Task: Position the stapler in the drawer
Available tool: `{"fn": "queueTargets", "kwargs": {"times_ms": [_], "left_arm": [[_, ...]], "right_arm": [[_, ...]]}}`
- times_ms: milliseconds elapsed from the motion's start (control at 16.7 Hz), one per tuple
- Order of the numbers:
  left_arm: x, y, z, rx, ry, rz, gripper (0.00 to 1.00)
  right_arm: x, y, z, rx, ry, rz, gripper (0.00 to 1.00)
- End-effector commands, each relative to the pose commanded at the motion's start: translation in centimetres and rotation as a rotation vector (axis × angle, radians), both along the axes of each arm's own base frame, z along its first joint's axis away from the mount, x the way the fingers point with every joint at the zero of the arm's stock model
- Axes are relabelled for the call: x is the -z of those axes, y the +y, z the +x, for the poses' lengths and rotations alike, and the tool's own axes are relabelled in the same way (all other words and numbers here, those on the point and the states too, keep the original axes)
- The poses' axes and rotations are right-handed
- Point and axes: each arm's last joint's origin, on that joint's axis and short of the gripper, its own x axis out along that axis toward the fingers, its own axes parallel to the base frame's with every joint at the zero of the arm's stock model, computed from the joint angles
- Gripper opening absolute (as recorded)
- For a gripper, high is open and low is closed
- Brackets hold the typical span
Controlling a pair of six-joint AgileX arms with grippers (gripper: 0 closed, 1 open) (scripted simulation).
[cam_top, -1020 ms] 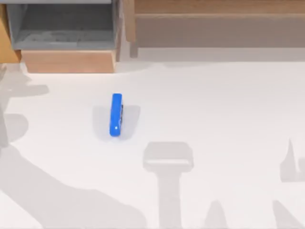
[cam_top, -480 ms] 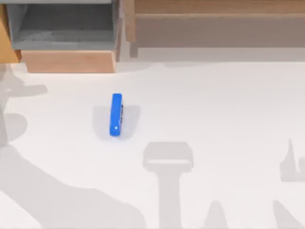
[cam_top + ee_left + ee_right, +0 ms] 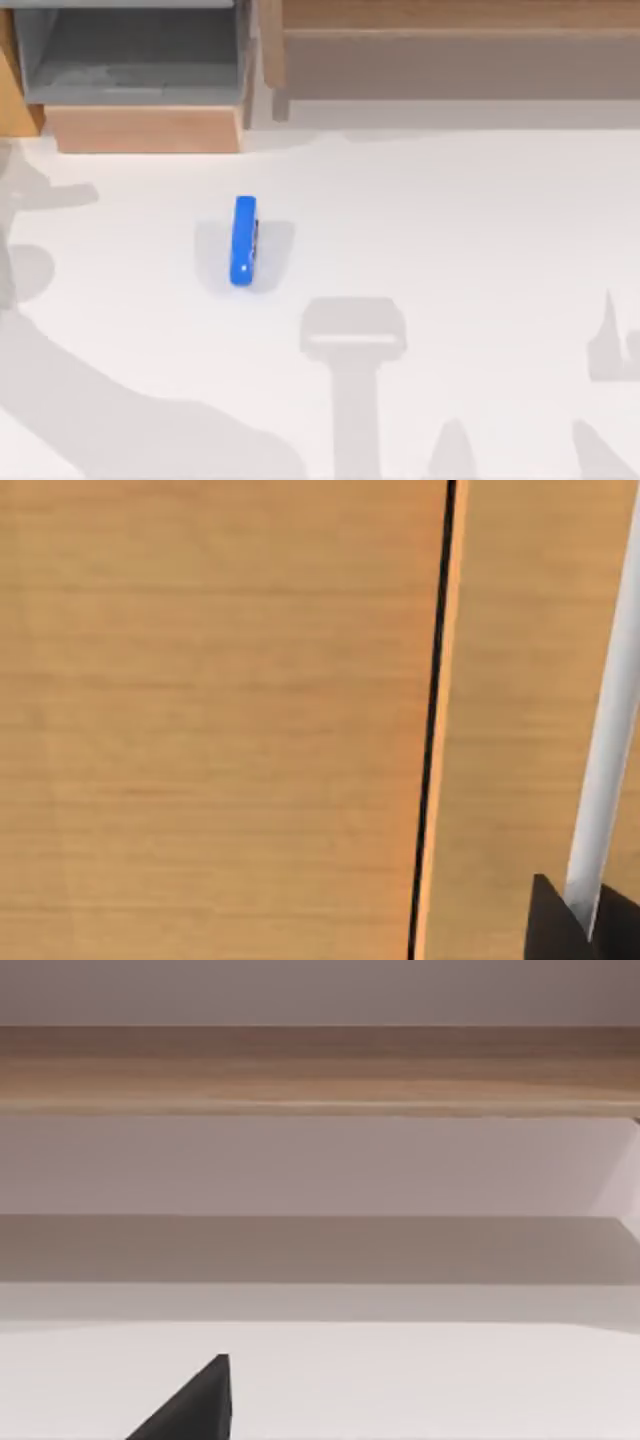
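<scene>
Stapler (image 3: pixel 244 241), a narrow bright-blue bar with rounded ends, a dark strip along its right side and a tiny white dot near its lower end, lies on the smooth white tabletop (image 3: pixel 460 230), at about nine o'clock from the middle of the top view, untouched. The cabinet's open compartment stands at eleven o'clock, boxy, with grey walls and floor and a light tan wood-grain front panel. A long brown wooden shelf (image 3: pixel 450 50) runs along the far edge at one o'clock. The left wrist view looks closely at flat tan wood grain split by a thin dark seam. The right wrist view takes in the shelf from low down. I cannot tell how either hand is set.
</scene>
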Motion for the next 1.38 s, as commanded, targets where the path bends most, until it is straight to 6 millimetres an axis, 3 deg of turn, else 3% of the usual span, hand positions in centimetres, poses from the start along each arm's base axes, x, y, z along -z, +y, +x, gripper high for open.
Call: {"fn": "queueTargets", "kwargs": {"times_ms": [360,780,1140,1380], "left_arm": [[0.3,0.1,-5.0,-0.003,0.011,-0.005,0.00],[0.3,-0.1,-5.7,0.003,0.009,-0.001,0.00],[0.5,0.0,-11.0,0.003,0.017,-0.010,0.00],[0.5,0.1,-11.6,0.000,0.014,-0.002,0.00]], "right_arm": [[0.0,0.0,0.0,0.000,0.000,0.000,1.00],[0.0,0.0,0.0,0.000,0.000,0.000,1.00],[0.0,0.0,0.0,0.000,0.000,0.000,1.00],[0.0,0.0,0.0,0.000,0.000,0.000,1.00]]}}
